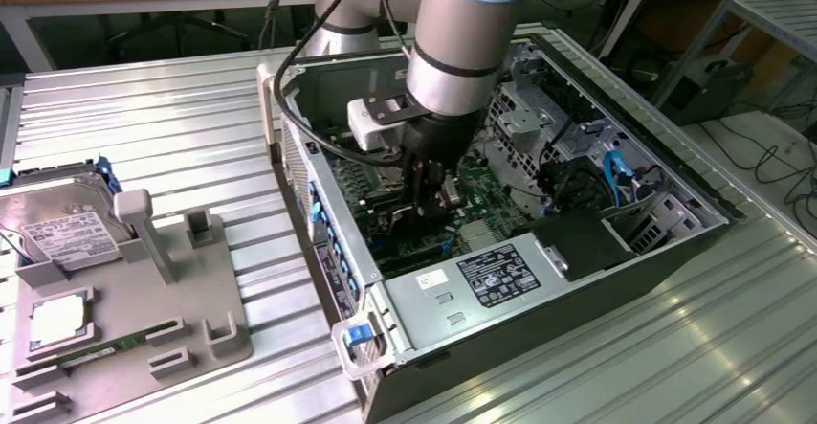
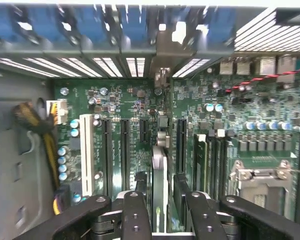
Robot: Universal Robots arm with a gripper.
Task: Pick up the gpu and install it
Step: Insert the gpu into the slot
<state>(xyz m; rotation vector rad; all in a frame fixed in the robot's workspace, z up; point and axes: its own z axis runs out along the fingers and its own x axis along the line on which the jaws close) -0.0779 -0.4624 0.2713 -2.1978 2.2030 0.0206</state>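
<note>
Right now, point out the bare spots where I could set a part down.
Free: ribbed metal table between the grey parts tray and the computer case, and beyond the tray. Crowded: inside the case, around the gripper.

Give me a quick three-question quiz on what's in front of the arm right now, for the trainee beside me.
1. True or false: the pincer is down inside the open computer case.
2. The hard drive sits: A on the grey fixture tray; B in the case; C in the pincer.
3. Fill in: in the wrist view the gpu stands edge-on over the green ___.
Key: 1 true; 2 A; 3 motherboard.
</note>
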